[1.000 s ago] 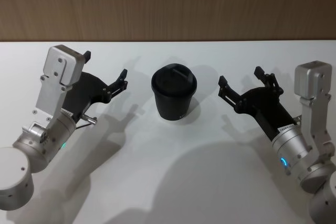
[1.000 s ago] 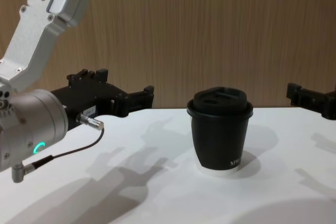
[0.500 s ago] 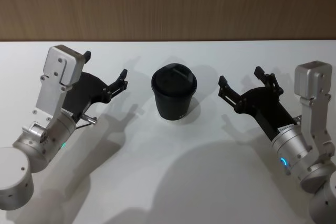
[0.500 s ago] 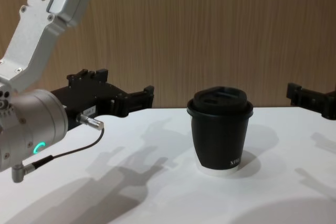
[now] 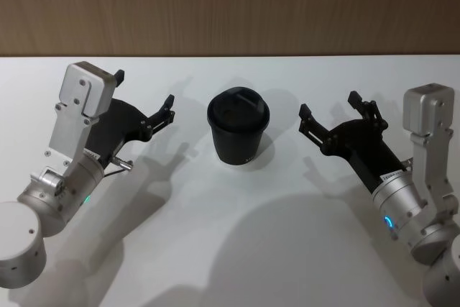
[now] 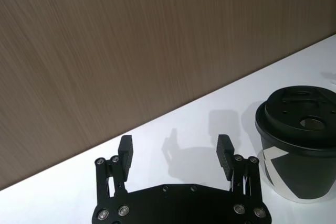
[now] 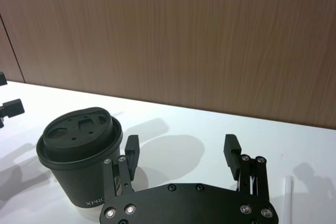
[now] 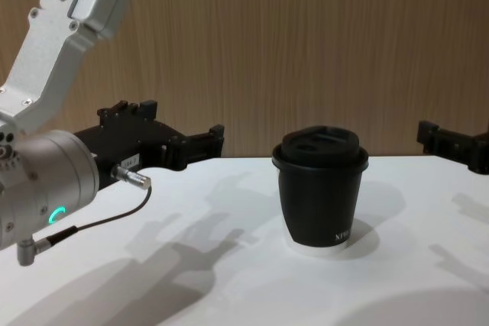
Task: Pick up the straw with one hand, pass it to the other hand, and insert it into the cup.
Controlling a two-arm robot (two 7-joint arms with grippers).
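The black cup (image 5: 238, 126) with its domed lid stands upright in the middle of the white table (image 5: 237, 242). It also shows side-on in the chest view as the cup (image 8: 321, 192). My left gripper (image 5: 145, 88) hovers to the cup's left, open and empty. To the cup's right my right gripper (image 5: 328, 103) is open and empty too. In the right wrist view, a thin white straw (image 7: 287, 200) lies on the table just beside the right gripper (image 7: 181, 142). The left wrist view has the left gripper (image 6: 175, 145) with the cup (image 6: 299, 145) off to one side.
A wood-panelled wall (image 5: 230, 5) runs along the table's far edge. Bare white table surface lies in front of the cup and between the two arms. Shadows of the arms fall across it.
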